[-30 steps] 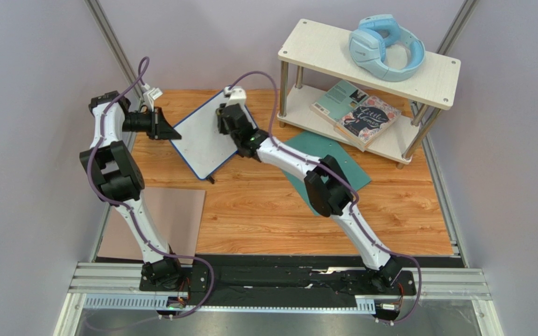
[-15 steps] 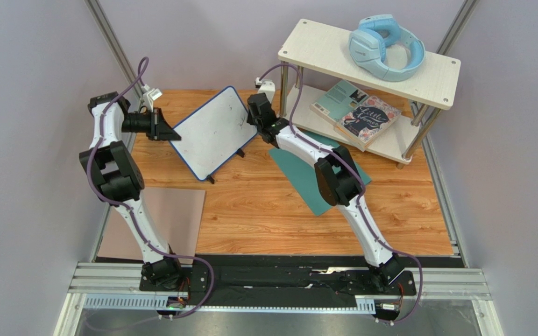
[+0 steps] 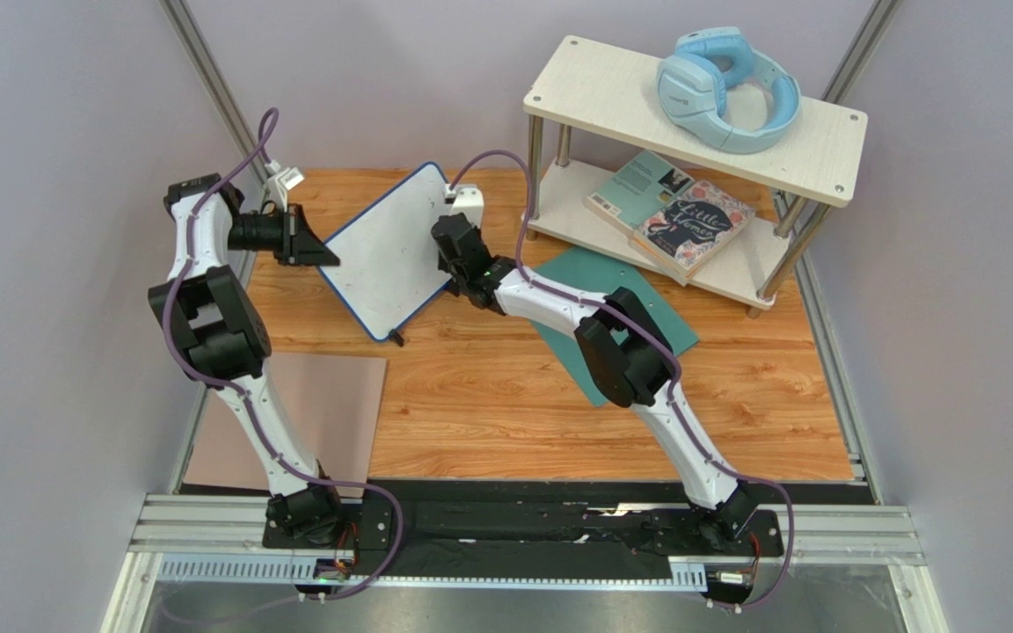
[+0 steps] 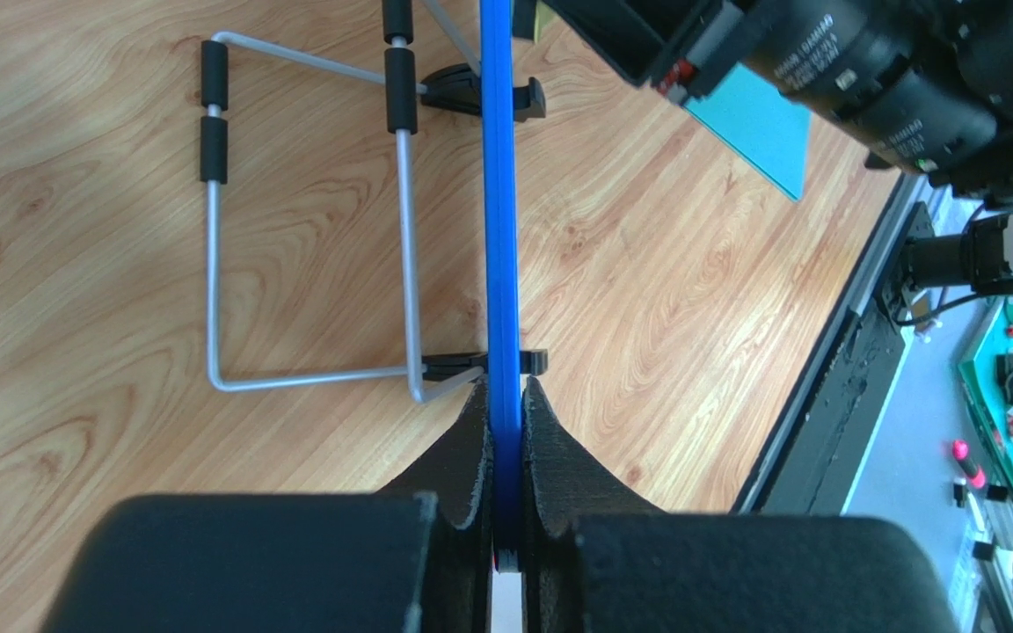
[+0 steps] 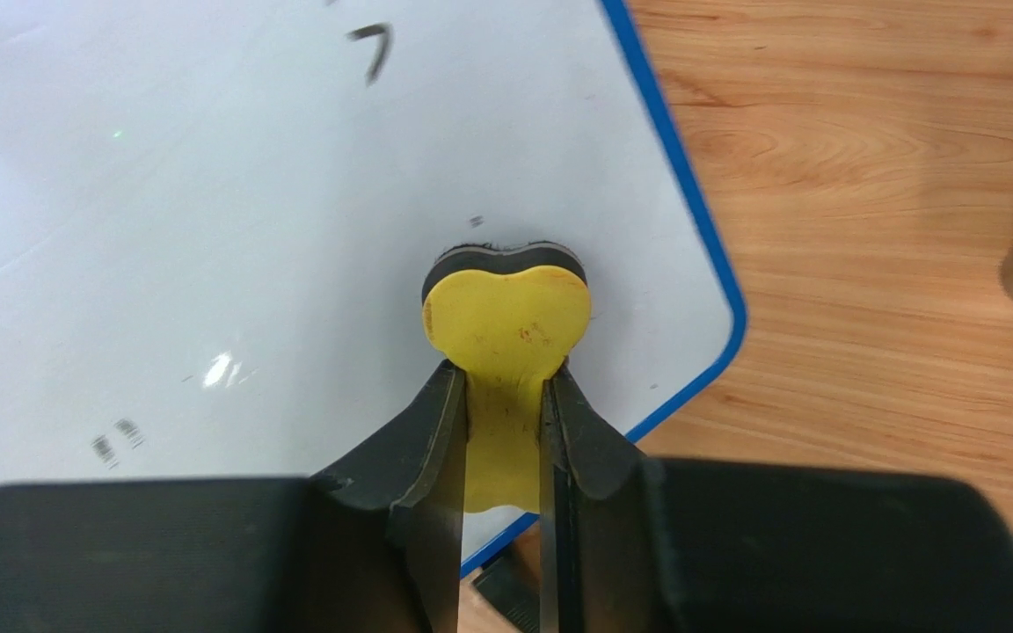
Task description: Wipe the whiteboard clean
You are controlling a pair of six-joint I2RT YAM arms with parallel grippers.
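Note:
The whiteboard (image 3: 380, 257) stands tilted on its wire stand at the back of the table. My left gripper (image 3: 323, 249) is shut on its blue rim (image 4: 500, 198), seen edge-on between the jaws of that gripper (image 4: 505, 409). My right gripper (image 5: 504, 385) is shut on a yellow eraser (image 5: 505, 310), whose dark felt face presses the white surface (image 5: 208, 198) near the board's rounded corner. From above, this gripper (image 3: 451, 255) sits over the board's right edge. A black stroke (image 5: 369, 50) and small smudges (image 5: 118, 443) show on the board.
The board's wire stand (image 4: 307, 211) rests on the wooden tabletop behind it. A teal sheet (image 3: 611, 310) lies under my right arm. A two-tier shelf (image 3: 697, 119) at the back right carries blue headphones (image 3: 726, 90) and books (image 3: 670, 214). A brownish-pink mat (image 3: 327, 409) lies front left.
My right gripper swept with the eraser from the board's upper middle out past its right edge, then came back down-left onto the board near its corner. The left gripper kept its hold.

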